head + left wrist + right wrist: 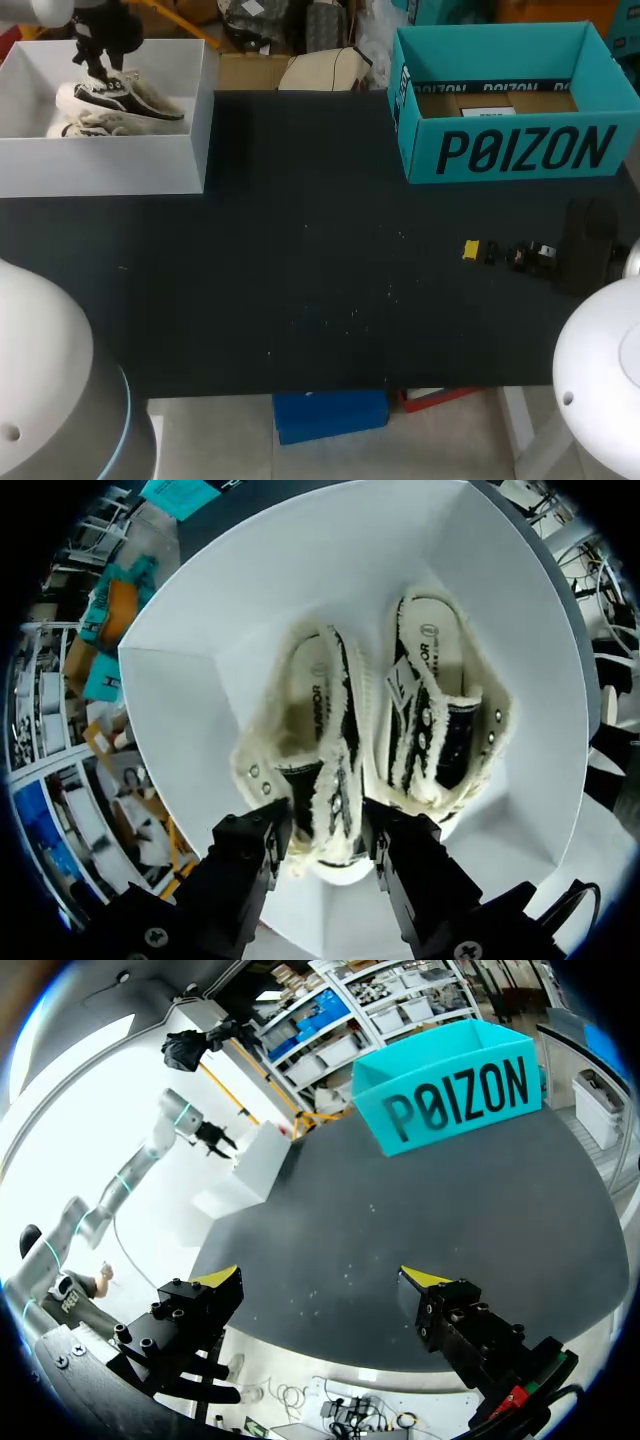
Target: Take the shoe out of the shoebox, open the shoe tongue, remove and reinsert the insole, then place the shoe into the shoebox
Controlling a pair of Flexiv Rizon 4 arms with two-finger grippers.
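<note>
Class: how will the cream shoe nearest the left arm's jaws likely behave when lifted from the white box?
The shoe has a fleecy, soft-looking collar, so it probably flexes where gripped. Gaping wide open, its upper may sag or fold when lifted.

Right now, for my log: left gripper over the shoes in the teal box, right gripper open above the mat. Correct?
No: the shoes lie in the white box, not the teal box, as the head view shows. Left gripper over them, right gripper open above the mat: both right.
</note>
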